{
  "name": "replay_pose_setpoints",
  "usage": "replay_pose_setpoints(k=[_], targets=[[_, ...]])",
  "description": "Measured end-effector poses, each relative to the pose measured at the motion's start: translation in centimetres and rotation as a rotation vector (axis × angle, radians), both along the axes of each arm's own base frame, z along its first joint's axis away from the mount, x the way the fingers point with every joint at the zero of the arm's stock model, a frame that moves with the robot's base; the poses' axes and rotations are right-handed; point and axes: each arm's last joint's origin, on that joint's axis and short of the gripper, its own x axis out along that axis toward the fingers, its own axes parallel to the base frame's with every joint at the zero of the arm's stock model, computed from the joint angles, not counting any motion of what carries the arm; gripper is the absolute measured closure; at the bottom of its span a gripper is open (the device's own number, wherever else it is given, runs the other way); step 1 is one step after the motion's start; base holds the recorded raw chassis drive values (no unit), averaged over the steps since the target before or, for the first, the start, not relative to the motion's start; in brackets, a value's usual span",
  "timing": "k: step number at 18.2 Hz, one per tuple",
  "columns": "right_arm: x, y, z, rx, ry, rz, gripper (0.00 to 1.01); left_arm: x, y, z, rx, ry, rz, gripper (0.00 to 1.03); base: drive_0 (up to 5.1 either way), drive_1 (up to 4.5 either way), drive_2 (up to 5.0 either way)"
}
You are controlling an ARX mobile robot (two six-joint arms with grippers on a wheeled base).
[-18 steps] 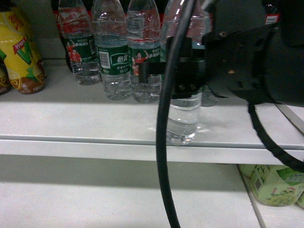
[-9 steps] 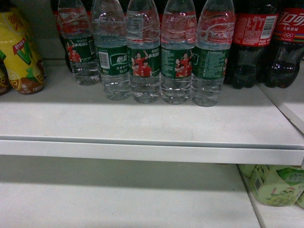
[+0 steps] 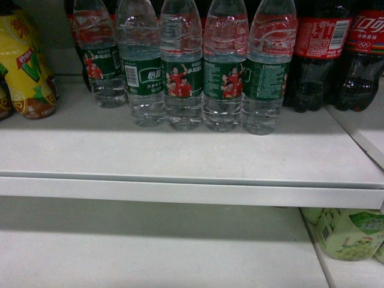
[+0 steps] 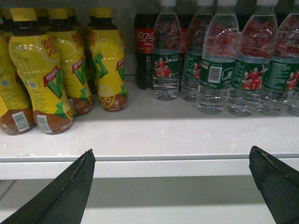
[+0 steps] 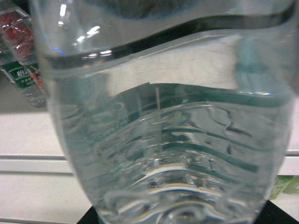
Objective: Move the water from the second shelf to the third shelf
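The right gripper's closure cannot be told; a water bottle [image 5: 163,121] fills its wrist view. The left gripper [image 4: 170,186] hangs spread before the shelf edge [image 4: 149,165].

A white metal shelf [image 3: 180,156] ran across the scene, its front lip [image 3: 192,193] pale and unmarked. Light fell flat on the board's front half, while the back lay in shadow. Below it sat another white shelf [image 3: 150,252], dimmer under the overhang.
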Motion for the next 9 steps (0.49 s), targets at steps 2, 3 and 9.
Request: replay_pose_setpoints(k=[2,3,9], targets=[[-0.06,0.22,-0.17,-0.002,0.017,0.015,0.61,0.0,0.0,0.0,0.0,0.0,0.0,0.05,0.0,0.0,0.0],[-0.07,0.29,-0.18,-0.003,0.018,0.017,0.61,0.0,0.0,0.0,0.0,0.0,0.0,0.05,0.0,0.0,0.0],[-0.26,0.25,-0.13,0.001,0.021,0.026,0.61,0.0,0.0,0.0,0.0,0.0,0.0,0.05,0.0,0.0,0.0]])
